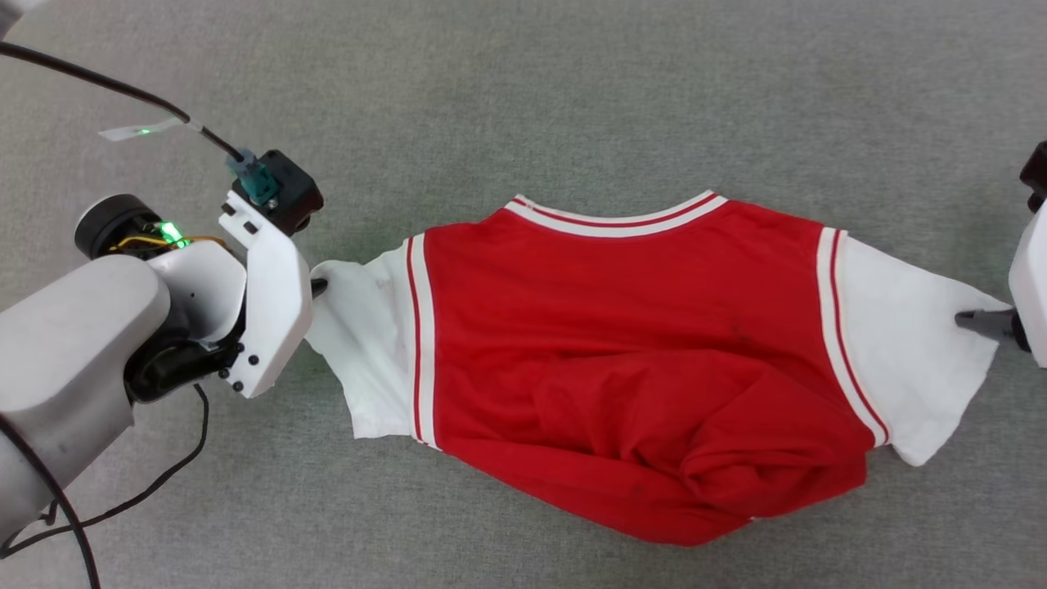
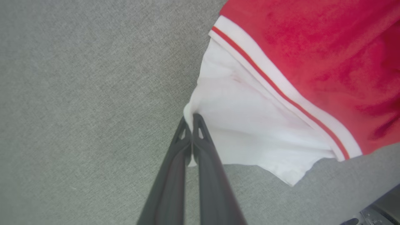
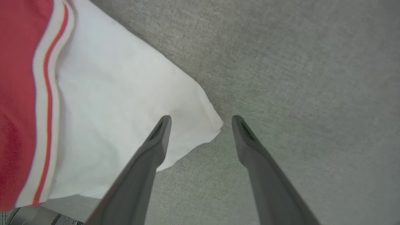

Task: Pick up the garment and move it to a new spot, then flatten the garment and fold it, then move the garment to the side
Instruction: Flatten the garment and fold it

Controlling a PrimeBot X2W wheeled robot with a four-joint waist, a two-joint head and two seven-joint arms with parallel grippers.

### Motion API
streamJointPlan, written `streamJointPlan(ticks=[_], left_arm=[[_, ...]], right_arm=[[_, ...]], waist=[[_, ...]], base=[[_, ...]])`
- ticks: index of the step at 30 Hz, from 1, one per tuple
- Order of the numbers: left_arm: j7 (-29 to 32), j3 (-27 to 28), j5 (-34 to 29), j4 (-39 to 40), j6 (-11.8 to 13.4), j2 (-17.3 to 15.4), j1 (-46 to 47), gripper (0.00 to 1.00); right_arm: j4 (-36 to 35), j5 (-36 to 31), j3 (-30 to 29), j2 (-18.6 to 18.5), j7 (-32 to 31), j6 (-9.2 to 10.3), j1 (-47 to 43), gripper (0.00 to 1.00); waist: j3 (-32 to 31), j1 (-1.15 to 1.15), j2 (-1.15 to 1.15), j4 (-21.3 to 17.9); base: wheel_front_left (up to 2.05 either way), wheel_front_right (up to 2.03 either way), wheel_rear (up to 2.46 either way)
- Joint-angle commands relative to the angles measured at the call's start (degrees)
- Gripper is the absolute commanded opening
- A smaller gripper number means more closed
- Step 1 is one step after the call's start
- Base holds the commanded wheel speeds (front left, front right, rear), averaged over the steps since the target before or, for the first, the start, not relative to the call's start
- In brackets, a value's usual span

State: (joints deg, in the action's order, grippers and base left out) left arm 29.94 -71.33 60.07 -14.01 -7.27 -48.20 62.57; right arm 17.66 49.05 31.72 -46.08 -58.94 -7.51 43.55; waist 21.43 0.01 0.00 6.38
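Note:
The garment (image 1: pixel 622 343), a red shirt with white sleeves and striped trim, lies spread sideways on the grey surface, plain side up, its lower part rumpled. My left gripper (image 2: pixel 191 119) is shut on the edge of the garment's left white sleeve (image 2: pixel 247 125); in the head view the left gripper (image 1: pixel 317 286) meets that sleeve's tip. My right gripper (image 3: pixel 201 120) stands open over the corner of the right white sleeve (image 3: pixel 125 103), one finger above the cloth, the other above the bare surface. In the head view one dark fingertip of the right gripper (image 1: pixel 973 319) rests at that sleeve's edge.
The grey fabric-like surface (image 1: pixel 572 98) stretches all around the garment. A black cable (image 1: pixel 123 491) trails beside my left arm at the lower left, another (image 1: pixel 98 82) runs to the wrist camera.

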Motion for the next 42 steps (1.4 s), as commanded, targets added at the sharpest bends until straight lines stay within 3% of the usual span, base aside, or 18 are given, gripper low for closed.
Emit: streamJointPlan(ticks=[1, 10, 12, 13, 23, 32, 42], left_arm=[[-0.56, 0.12, -0.27, -0.35, 0.01, 0.66, 0.73, 0.00], [-1.40, -0.40, 0.00, -1.66, -0.09, 1.54, 0.74, 0.00], [-1.36, -0.53, 0.30, -1.97, -0.11, 1.62, 0.55, 0.00], [-1.33, -0.59, 0.44, -2.08, -0.12, 1.56, 0.44, 0.00], [-3.92, -0.70, 0.71, -2.53, -0.14, 0.61, 0.43, 0.00], [-10.47, 2.70, 0.54, 2.67, 0.28, -3.04, 2.20, 0.00], [-14.34, 7.40, -1.14, 7.83, 2.33, -3.93, 7.88, 0.00]], right_arm=[[1.62, -0.51, 0.39, 1.26, -0.46, 0.04, -0.21, 1.00], [4.48, 0.74, 5.64, 5.94, 0.67, -0.07, -6.74, 1.00], [4.75, 1.00, 6.18, 6.73, 2.47, -0.07, -6.82, 0.03], [4.96, 1.05, 6.25, 6.95, 3.47, -0.07, -6.50, 0.00], [3.24, 0.86, 6.47, 3.01, 16.93, 0.04, 0.19, 0.00], [-3.24, 0.68, 6.98, -2.78, 29.68, 0.04, 2.00, 0.00], [-6.80, -4.09, 4.95, -4.36, 39.00, 0.04, 9.42, 0.00]], waist=[[1.33, -0.01, 0.00, 1.15], [2.49, -0.01, 0.00, 1.24], [2.36, -0.01, 0.00, 0.92], [2.15, -0.01, 0.00, 0.69], [-4.53, -0.01, 0.00, -1.33], [-9.65, -0.01, 0.00, -2.49], [-10.98, -0.01, 0.00, -3.26]], base=[[0.00, 0.00, 0.00], [0.00, 0.00, 0.00], [0.00, 0.00, 0.00], [0.00, 0.00, 0.00], [0.00, 0.00, 0.00], [0.00, 0.00, 0.00], [0.00, 0.00, 0.00]])
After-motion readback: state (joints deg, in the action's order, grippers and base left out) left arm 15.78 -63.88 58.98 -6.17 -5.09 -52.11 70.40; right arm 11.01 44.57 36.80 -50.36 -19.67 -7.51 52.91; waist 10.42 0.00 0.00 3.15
